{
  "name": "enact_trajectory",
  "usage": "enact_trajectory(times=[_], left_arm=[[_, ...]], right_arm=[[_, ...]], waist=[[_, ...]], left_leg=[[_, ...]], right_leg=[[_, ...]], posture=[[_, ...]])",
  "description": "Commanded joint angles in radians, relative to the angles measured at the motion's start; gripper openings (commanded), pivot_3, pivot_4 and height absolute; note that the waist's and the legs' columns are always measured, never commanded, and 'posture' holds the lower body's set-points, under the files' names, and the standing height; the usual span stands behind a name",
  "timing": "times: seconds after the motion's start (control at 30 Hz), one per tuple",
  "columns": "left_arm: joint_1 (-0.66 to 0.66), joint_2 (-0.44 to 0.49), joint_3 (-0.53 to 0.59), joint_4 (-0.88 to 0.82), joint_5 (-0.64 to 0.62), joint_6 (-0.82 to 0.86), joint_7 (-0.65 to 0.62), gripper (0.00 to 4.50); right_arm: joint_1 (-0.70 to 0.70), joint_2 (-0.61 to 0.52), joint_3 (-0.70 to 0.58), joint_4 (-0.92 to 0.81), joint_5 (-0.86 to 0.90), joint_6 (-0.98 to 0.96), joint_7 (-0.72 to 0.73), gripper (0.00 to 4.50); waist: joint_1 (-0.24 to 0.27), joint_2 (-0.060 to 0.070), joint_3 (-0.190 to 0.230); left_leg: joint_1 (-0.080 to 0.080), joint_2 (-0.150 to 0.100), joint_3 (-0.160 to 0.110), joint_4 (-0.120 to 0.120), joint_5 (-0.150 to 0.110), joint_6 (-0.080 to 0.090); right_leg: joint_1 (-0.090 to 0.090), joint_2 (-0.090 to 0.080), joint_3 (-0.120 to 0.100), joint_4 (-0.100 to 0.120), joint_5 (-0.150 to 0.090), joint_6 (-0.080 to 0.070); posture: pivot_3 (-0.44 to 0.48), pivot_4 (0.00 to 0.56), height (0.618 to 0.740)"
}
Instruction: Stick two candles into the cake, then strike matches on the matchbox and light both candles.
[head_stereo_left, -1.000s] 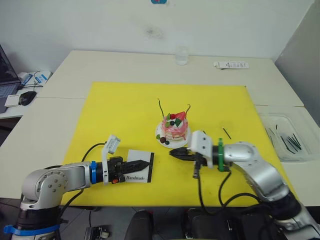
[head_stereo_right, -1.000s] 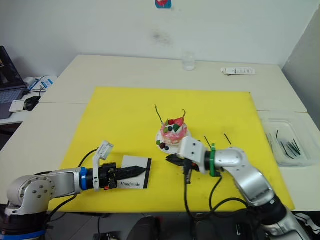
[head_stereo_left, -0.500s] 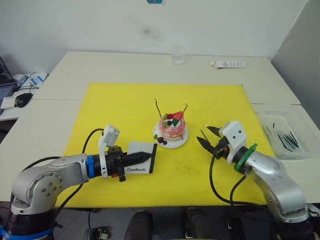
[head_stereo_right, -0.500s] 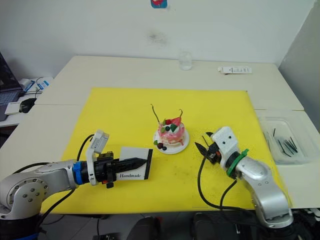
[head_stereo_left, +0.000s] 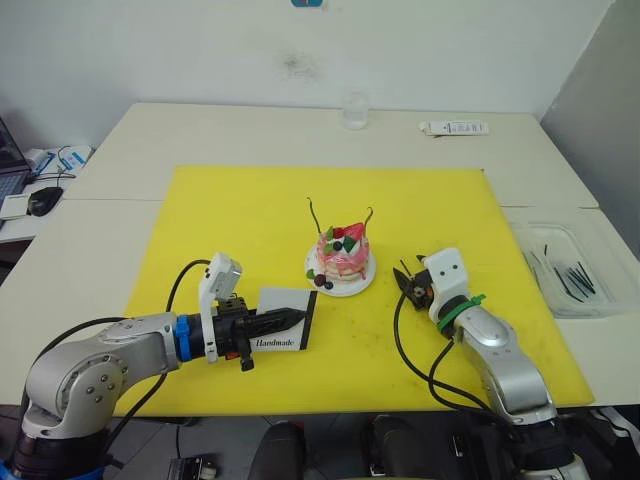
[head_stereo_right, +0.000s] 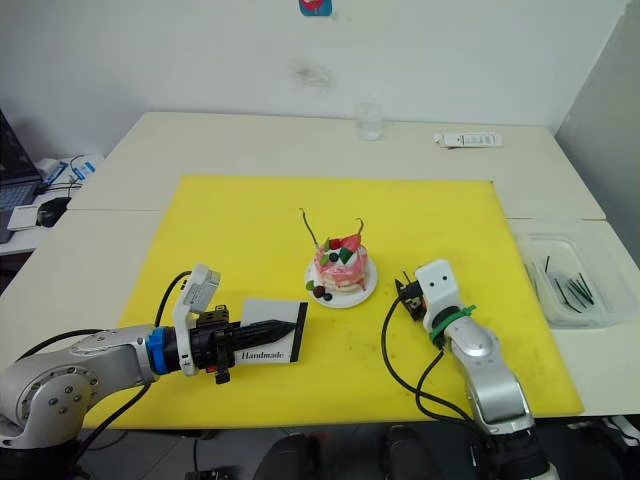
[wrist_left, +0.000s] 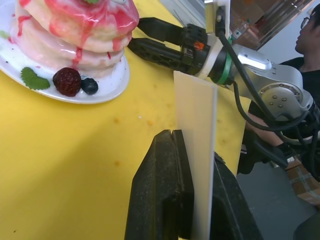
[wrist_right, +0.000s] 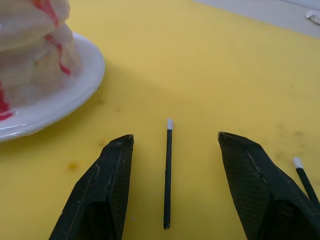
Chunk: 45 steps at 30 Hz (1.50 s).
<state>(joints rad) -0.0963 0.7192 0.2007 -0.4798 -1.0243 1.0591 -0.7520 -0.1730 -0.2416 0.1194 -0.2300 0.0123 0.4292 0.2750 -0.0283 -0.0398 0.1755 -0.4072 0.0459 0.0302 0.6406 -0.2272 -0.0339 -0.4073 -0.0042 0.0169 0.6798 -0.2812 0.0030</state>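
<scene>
Straddling a match (wrist_right: 168, 172) beside the cake (head_stereo_left: 344, 256), our right gripper (wrist_right: 175, 192) is gaping to pinch it, while our left gripper (wrist_left: 195, 210) is clamping the matchbox (head_stereo_left: 285, 320) upright for striking.

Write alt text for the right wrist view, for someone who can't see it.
The right gripper is open just above a yellow mat, its two black fingers either side of a thin black match with a white tip. The cake on its white plate sits close by, and a second match lies at the edge.
</scene>
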Motion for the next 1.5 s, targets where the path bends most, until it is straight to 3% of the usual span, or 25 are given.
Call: enact_trajectory(times=[0.03, 0.27, 0.3, 0.4, 0.57, 0.6, 0.87, 1.23, 1.5], left_arm=[[-0.009, 0.011, -0.002, -0.031, -0.003, -0.022, -0.002, 0.0], [-0.019, 0.01, -0.013, -0.021, 0.005, -0.023, 0.0, 0.0], [-0.02, 0.009, -0.015, -0.019, 0.007, -0.024, 0.0, 0.0], [-0.02, 0.009, -0.018, -0.017, 0.009, -0.026, 0.001, 0.0], [-0.013, 0.008, -0.018, -0.02, 0.01, -0.029, 0.002, 0.0], [-0.011, 0.009, -0.017, -0.02, 0.01, -0.03, 0.002, 0.0], [0.003, 0.006, -0.008, -0.01, 0.019, -0.042, 0.006, 0.0], [-0.047, -0.016, -0.025, 0.015, 0.011, -0.038, 0.021, 0.0], [-0.072, -0.018, -0.048, 0.011, -0.002, -0.021, 0.019, 0.0]], right_arm=[[-0.009, 0.01, -0.011, 0.006, -0.005, -0.017, -0.015, 2.77], [-0.019, 0.053, -0.034, 0.026, 0.01, 0.038, -0.049, 2.77], [-0.02, 0.06, -0.036, 0.028, 0.012, 0.049, -0.055, 2.62], [-0.023, 0.074, -0.04, 0.03, 0.012, 0.107, -0.072, 1.92], [-0.013, 0.084, -0.035, 0.006, 0.02, 0.17, -0.073, 0.17], [-0.008, 0.09, -0.037, 0.0, 0.022, 0.174, -0.078, 0.08], [0.009, 0.103, -0.033, -0.07, 0.047, 0.139, -0.057, 0.08], [0.044, -0.112, -0.054, -0.321, 0.168, 0.175, 0.169, 0.08], [0.149, -0.191, -0.032, -0.372, 0.202, 0.146, 0.24, 0.08]], waist=[[0.0, 0.0, 0.0], [0.0, 0.0, 0.0], [0.0, 0.0, 0.0], [0.0, 0.0, 0.0], [0.0, -0.001, -0.001], [0.0, -0.001, -0.001], [0.0, -0.001, -0.001], [0.0, 0.0, 0.0], [0.0, 0.0, 0.0]], left_leg=[[0.0, 0.0, 0.0, 0.0, 0.0, 0.0], [0.0, 0.001, 0.0, 0.0, 0.0, 0.0], [0.001, 0.001, 0.0, 0.0, 0.0, 0.0], [0.002, 0.001, 0.0, 0.0, 0.0, 0.0], [0.002, 0.001, 0.0, 0.0, 0.0, 0.0], [0.002, 0.001, 0.0, 0.0, 0.0, 0.0], [0.002, 0.001, 0.0, 0.0, 0.0, 0.0], [0.002, 0.001, 0.0, 0.0, 0.0, 0.0], [0.001, 0.001, 0.0, 0.0, 0.0, 0.0]], right_leg=[[0.0, 0.0, 0.0, 0.0, 0.0, 0.0], [0.0, 0.001, 0.0, 0.001, 0.0, 0.0], [0.0, 0.001, 0.0, 0.001, 0.0, 0.0], [0.001, 0.001, 0.0, 0.001, 0.0, 0.0], [0.002, 0.001, 0.0, 0.001, 0.0, 0.0], [0.002, 0.001, 0.0, 0.001, 0.0, 0.0], [0.002, 0.001, 0.0, 0.0, 0.0, 0.0], [0.001, 0.001, 0.0, 0.0, 0.0, 0.0], [0.001, 0.001, 0.0, 0.0, 0.0, 0.0]], posture=[[0.0, 0.15, 0.74], [0.0, 0.15, 0.74], [0.0, 0.15, 0.74], [0.0, 0.15, 0.74], [0.0, 0.15, 0.74], [0.0, 0.15, 0.74], [0.0, 0.15, 0.74], [0.0, 0.15, 0.74], [0.0, 0.15, 0.74]])
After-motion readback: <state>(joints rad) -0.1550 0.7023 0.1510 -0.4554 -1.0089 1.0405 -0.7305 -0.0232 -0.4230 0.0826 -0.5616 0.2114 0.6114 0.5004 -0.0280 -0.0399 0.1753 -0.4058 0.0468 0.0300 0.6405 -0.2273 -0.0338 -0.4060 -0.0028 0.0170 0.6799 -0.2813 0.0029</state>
